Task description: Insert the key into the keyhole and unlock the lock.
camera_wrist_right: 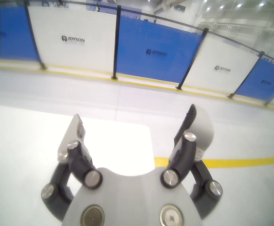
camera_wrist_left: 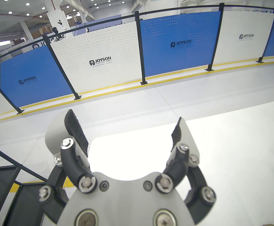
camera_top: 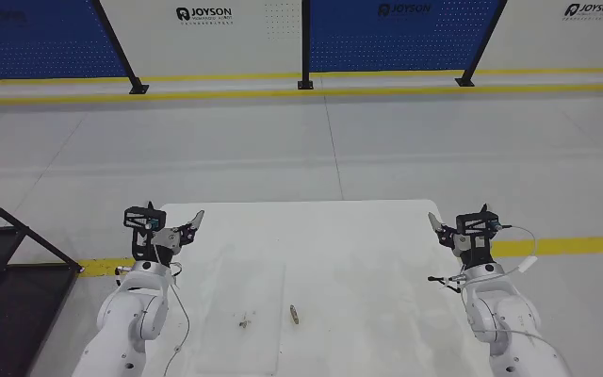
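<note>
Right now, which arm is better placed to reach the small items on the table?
Left, probably. Both small items lie nearer the left gripper than the right gripper, one clearly on the table's left half. Both grippers are open and empty. I cannot tell which is the key.

One counter. One clear sheet. Two small metal pieces, too small to name: a stubby piece and a slim piece. Two claws: left claw, right claw.

I work in an industrial test hall — pale painted floor, yellow lines, blue-and-white perforated barrier panels beyond my table, spotlights high overhead.
</note>
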Action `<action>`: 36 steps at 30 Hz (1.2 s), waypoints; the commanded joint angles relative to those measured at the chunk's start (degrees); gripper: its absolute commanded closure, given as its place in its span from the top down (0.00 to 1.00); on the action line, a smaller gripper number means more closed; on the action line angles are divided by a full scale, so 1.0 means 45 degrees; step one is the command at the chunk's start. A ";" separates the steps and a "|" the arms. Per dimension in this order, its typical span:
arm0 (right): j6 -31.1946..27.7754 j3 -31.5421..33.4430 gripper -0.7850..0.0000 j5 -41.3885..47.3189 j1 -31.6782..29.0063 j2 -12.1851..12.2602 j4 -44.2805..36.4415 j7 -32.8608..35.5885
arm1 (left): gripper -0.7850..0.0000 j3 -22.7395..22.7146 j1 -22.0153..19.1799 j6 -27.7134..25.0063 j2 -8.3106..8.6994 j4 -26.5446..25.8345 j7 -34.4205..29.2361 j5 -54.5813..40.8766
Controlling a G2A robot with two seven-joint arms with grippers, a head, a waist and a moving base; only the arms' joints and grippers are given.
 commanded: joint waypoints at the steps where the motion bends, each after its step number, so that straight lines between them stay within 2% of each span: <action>1: 0.0000 0.0000 1.00 0.0000 0.0000 0.0000 0.0000 0.0000 | 1.00 0.0000 0.0000 0.0000 0.0000 0.0000 0.0000 0.0000; 7: 0.0000 0.0000 1.00 0.0000 0.0000 0.0000 0.0000 0.0000 | 1.00 0.0026 0.0015 -0.0064 -0.0001 -0.0041 0.0037 -0.0004; 9: 0.0000 0.0000 1.00 0.0000 0.0000 0.0000 0.0000 0.0000 | 1.00 0.0070 0.0452 -0.0502 -0.0003 -0.0413 0.0402 -0.0061; 12: 0.0000 0.0000 1.00 0.0000 0.0000 0.0000 0.0000 0.0000 | 1.00 -0.0122 0.1934 -0.1248 0.0027 -0.1433 0.1152 0.0088; 15: 0.0000 0.0000 1.00 0.0000 0.0000 0.0000 0.0000 0.0000 | 1.00 -0.0327 0.4177 -0.2668 0.0036 -0.2526 0.1797 -0.1051; 17: 0.0000 0.0000 1.00 0.0000 0.0000 0.0000 0.0000 0.0000 | 1.00 -0.0673 0.5520 -0.2943 0.0094 -0.2980 0.1957 0.0027; 19: 0.0000 0.0000 1.00 0.0000 0.0000 0.0000 0.0000 0.0000 | 1.00 -0.0411 0.6804 -0.3809 0.0096 -0.3260 0.2004 -0.0241; 22: 0.0000 0.0000 1.00 0.0000 0.0000 0.0000 0.0000 0.0000 | 1.00 -0.0351 0.7894 -0.4230 0.0124 -0.3671 0.1583 0.0127; 24: 0.0000 0.0000 1.00 0.0000 0.0000 0.0000 0.0000 0.0000 | 1.00 0.0052 0.7894 -0.4884 0.0143 -0.3426 0.1106 0.0231; 26: 0.0000 0.0000 1.00 0.0000 0.0000 0.0000 0.0000 0.0000 | 1.00 0.0450 0.7894 -0.4804 0.0130 -0.3274 0.0235 0.0253; 33: 0.0000 0.0000 1.00 0.0000 0.0000 0.0000 0.0000 0.0000 | 1.00 0.1425 0.7598 -0.2880 0.0043 -0.3185 -0.2089 0.1082; 36: 0.0000 0.0000 1.00 0.0000 0.0000 0.0000 0.0000 0.0000 | 0.92 0.1704 0.7153 -0.2000 0.0000 -0.2946 -0.2687 0.1528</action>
